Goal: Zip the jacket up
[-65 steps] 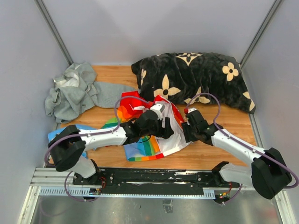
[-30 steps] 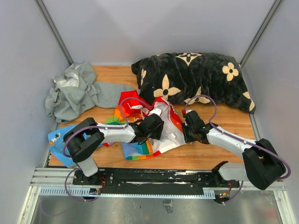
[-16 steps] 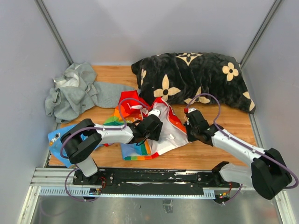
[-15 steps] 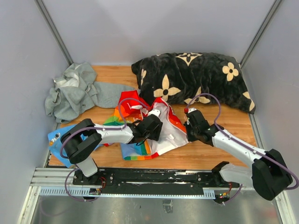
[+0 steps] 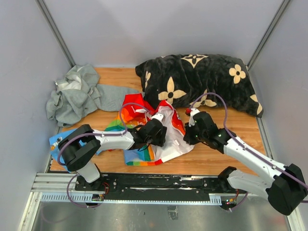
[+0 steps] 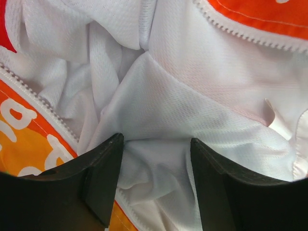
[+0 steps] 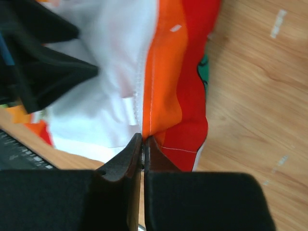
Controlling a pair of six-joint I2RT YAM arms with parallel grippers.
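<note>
"What's the right gripper (image 7: 143, 140) got?"

"Its fingers are pinched tight on the jacket (image 5: 172, 140), at the hem where orange meets white. The left gripper (image 6: 156, 144) stands spread over the white lining."

"And round them?"

"The jacket lies crumpled on the wooden table (image 5: 240, 122), grey walls about. Both arms bend low, reaching inward. Only the overhead shows the black flowered blanket (image 5: 197, 77) and the grey sweatshirt (image 5: 72, 96)."

Mesh-lined cloth jacket (image 6: 159, 110), matt wooden table (image 5: 115, 77)
</note>
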